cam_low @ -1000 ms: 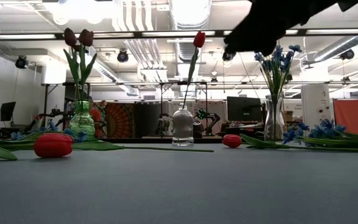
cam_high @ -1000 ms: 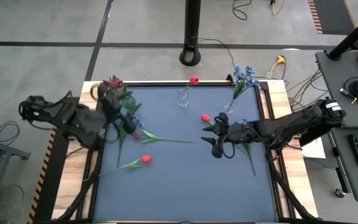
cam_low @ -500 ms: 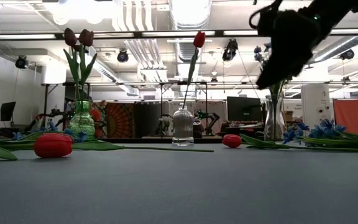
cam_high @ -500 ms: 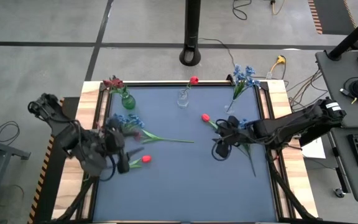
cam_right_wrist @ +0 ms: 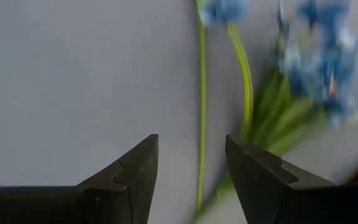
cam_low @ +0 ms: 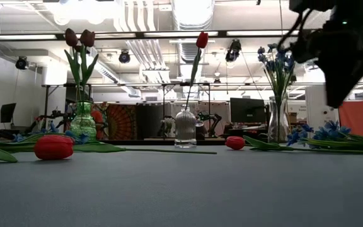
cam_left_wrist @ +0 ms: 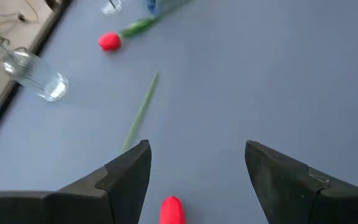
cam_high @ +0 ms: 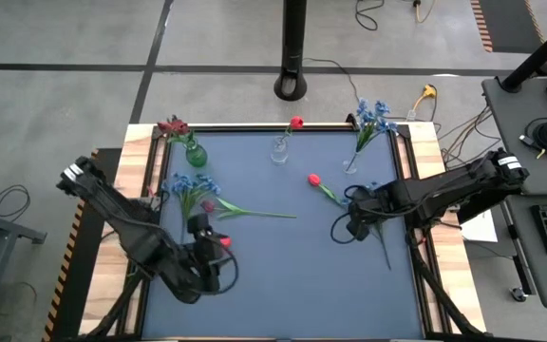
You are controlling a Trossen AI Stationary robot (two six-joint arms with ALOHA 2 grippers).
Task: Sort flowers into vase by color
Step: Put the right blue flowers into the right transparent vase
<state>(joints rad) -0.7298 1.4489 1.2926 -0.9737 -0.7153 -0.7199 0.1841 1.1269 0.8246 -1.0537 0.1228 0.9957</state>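
Note:
My left gripper (cam_high: 209,249) (cam_left_wrist: 197,146) hangs open above a red tulip (cam_high: 224,242) (cam_left_wrist: 171,210) (cam_low: 53,146) that lies flat on the mat. My right gripper (cam_high: 348,226) (cam_right_wrist: 191,140) is open over the stems of a loose blue bunch (cam_high: 378,195) (cam_right_wrist: 328,62). A second red tulip (cam_high: 313,179) (cam_left_wrist: 109,42), a maroon bloom (cam_high: 207,204) and another blue bunch (cam_high: 193,183) also lie on the mat. The green vase (cam_high: 195,154) holds maroon blooms. The middle clear vase (cam_high: 280,150) holds one red tulip, and the right clear vase (cam_high: 349,163) holds blue blossoms.
The three vases stand in a row along the table's far edge. Loose stems (cam_high: 254,214) cross the mat's middle, and long blue-flower stems (cam_high: 384,249) run toward the near right. Wooden borders (cam_high: 131,190) flank the mat. Bare mat (cam_high: 292,285) stretches along the near side.
My left gripper has swung away from the green vase toward the near edge and somewhat right, ending over the red tulip. My right gripper has shifted a little toward the table's right edge. No flower has moved.

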